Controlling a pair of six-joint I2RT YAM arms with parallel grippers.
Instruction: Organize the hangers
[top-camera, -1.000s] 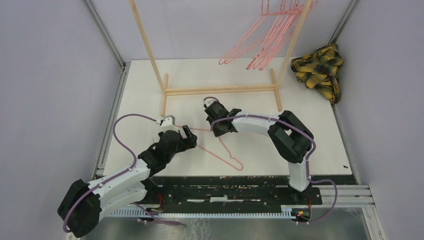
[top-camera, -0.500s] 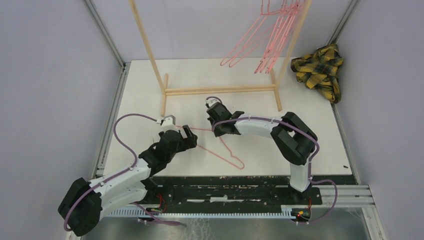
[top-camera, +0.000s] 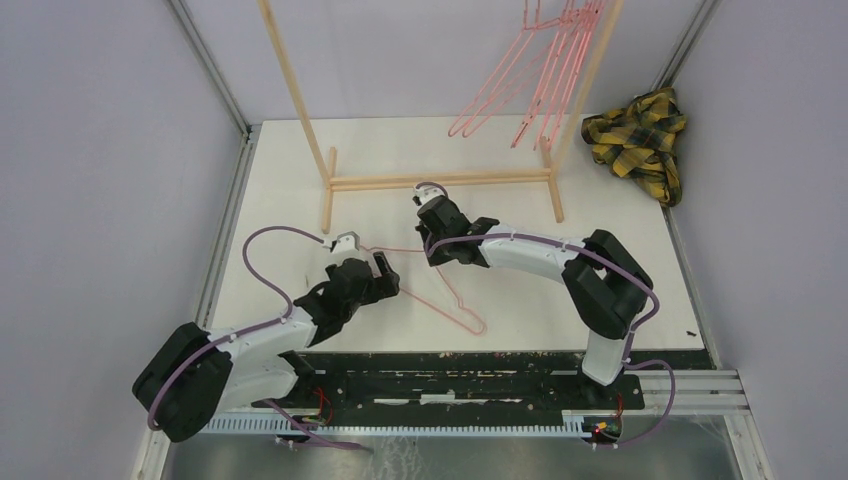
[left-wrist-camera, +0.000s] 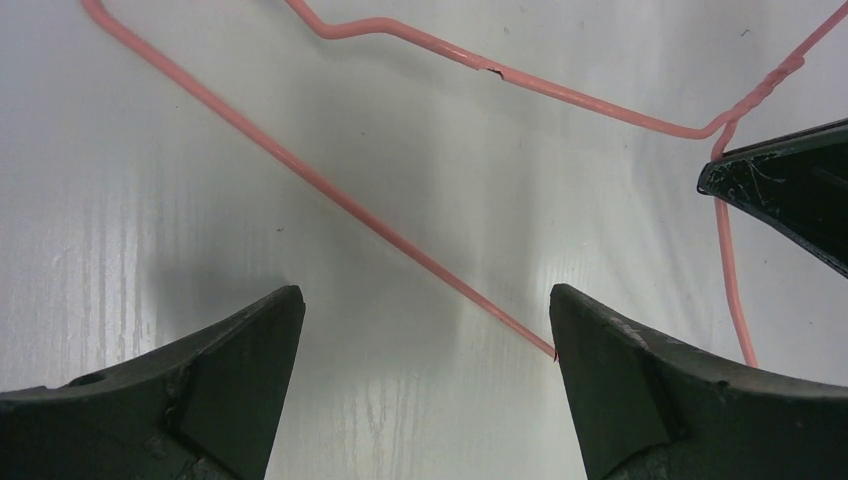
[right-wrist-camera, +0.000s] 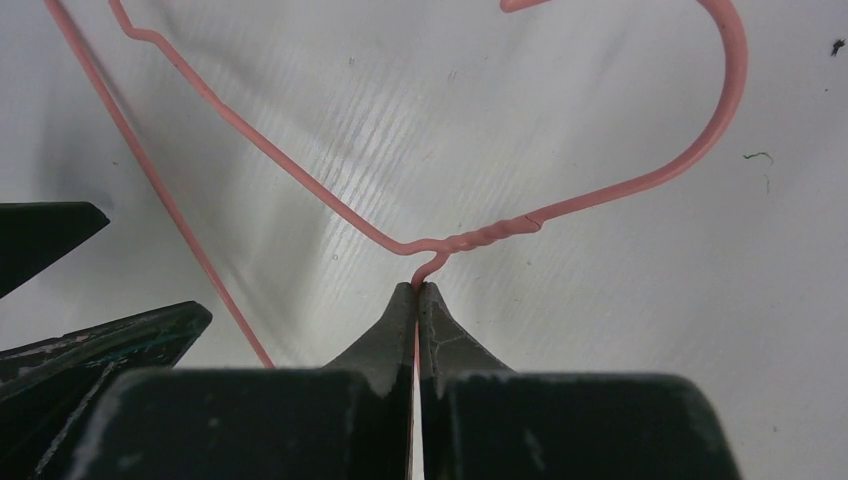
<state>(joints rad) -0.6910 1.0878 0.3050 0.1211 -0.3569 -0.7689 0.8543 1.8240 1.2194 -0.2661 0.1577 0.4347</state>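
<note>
One pink wire hanger is held partly lifted off the white table between the arms. My right gripper is shut on its wire just below the twisted neck; the fingertips are pinched together and the hook curves away ahead of them. My left gripper is open and low over the table. The hanger's straight side runs between its fingers and ends against the right one, not gripped. Several more hangers hang from the rack's top bar at the back right.
The light wooden rack stands across the back of the table, its base bar just beyond my right gripper. A yellow-black plaid cloth lies at the back right corner. Metal frame rails edge the table.
My right gripper has moved slightly toward the rack, dragging the hanger with it. The left arm has shifted a little right. The hanging hangers have swung right.
</note>
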